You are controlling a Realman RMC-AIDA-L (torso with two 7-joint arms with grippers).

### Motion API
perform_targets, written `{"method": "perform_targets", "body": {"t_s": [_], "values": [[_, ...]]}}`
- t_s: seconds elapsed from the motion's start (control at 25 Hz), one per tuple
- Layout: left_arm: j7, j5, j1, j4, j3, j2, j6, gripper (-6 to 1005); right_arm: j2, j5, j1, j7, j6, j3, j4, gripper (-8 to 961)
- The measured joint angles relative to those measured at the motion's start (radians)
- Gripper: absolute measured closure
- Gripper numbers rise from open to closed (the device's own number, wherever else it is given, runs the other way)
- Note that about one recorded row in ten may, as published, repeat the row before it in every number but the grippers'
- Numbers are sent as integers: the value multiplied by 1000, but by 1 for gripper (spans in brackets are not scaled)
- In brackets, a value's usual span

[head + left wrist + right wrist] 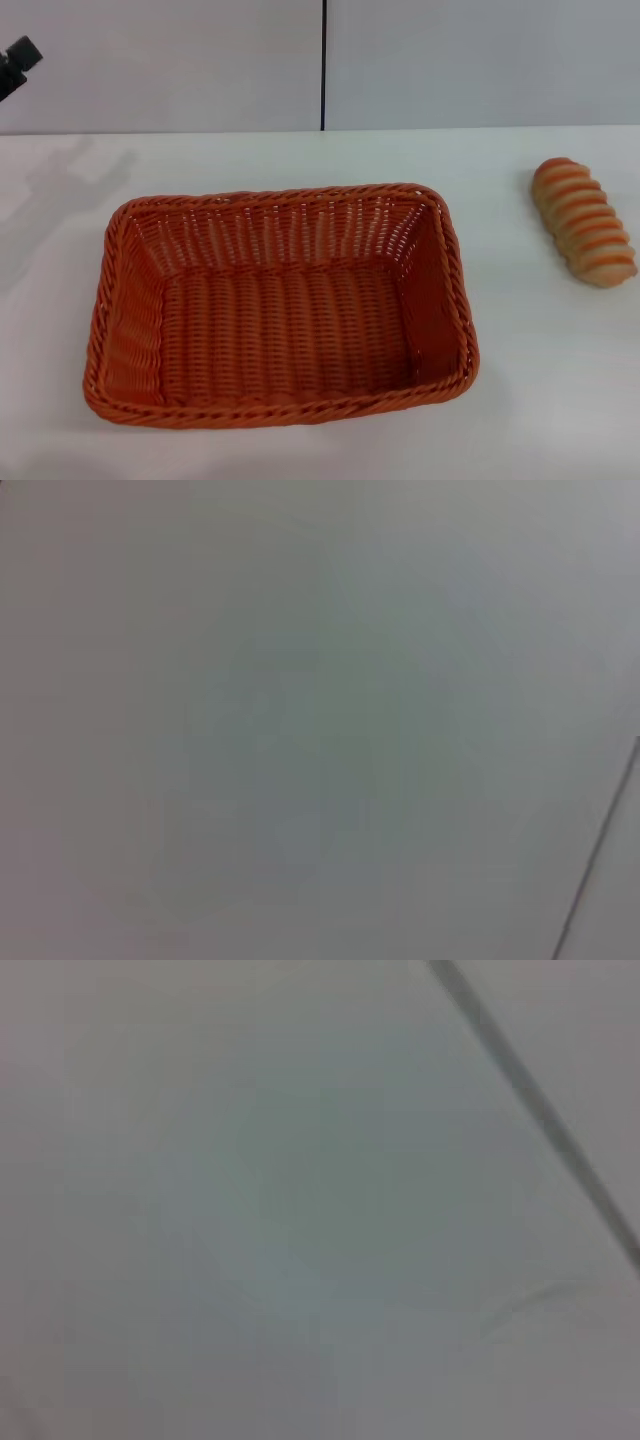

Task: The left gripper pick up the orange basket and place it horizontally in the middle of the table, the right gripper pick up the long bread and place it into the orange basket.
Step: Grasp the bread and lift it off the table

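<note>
The orange basket (280, 305) lies lengthwise across the middle of the white table (520, 380) in the head view, open side up and with nothing in it. The long bread (584, 221), tan with orange-brown stripes, rests on the table to the basket's right, well apart from it. A black piece of the left gripper (18, 60) shows at the far upper left edge, raised above the table's back corner and far from the basket. The right gripper is out of view. Both wrist views show only a blank pale surface.
A pale wall with a dark vertical seam (324, 65) stands behind the table's far edge. Bare tabletop lies between the basket and the bread and along the front edge.
</note>
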Motion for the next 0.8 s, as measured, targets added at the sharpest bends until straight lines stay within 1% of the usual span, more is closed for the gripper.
{"method": "perform_targets", "body": {"t_s": [0.04,0.08,0.12,0.16,0.2,0.24,0.28,0.32,0.36,0.4,0.44,0.56,0.6,0.64,0.76,0.8], "values": [[54,-32,1,-29,0,0,15,299,-16,-103,29,80,-8,-4,-60,269],[163,-86,2,-86,1,-3,59,277,-16,-103,29,80,-8,-4,-60,269],[245,-117,-1,-138,2,-3,103,255,-35,-216,69,170,-22,-6,-113,268],[245,-117,-1,-138,2,-3,103,234,-35,-216,69,170,-22,-6,-113,268],[298,-130,-4,-173,2,-3,134,212,-42,-263,88,206,-32,-7,-128,267],[393,-147,-10,-229,2,-4,188,190,-62,-374,141,290,-57,-17,-147,267],[393,-147,-10,-229,2,-4,188,191,-62,-374,141,290,-57,-17,-147,266],[438,-149,-14,-252,2,-5,214,192,-77,-488,196,356,-71,-50,-148,266],[487,-150,-21,-285,4,-4,241,193,-84,-556,227,392,-75,-79,-147,266],[504,-150,-27,-304,6,-4,256,194,-89,-647,273,439,-74,-133,-146,265],[504,-150,-27,-304,6,-4,256,195,-89,-647,273,439,-74,-133,-146,265],[505,-150,-29,-310,6,-3,260,197,-84,-725,321,481,-67,-209,-151,263],[505,-150,-29,-310,6,-3,260,198,-84,-725,321,481,-67,-209,-151,263],[505,-150,-29,-316,6,-4,261,199,-82,-752,342,504,-54,-258,-151,262],[504,-146,-30,-326,6,-4,260,199,-80,-788,364,541,-33,-325,-146,261],[504,-145,-30,-329,6,-3,260,199,-80,-788,364,541,-33,-325,-146,261]]}}
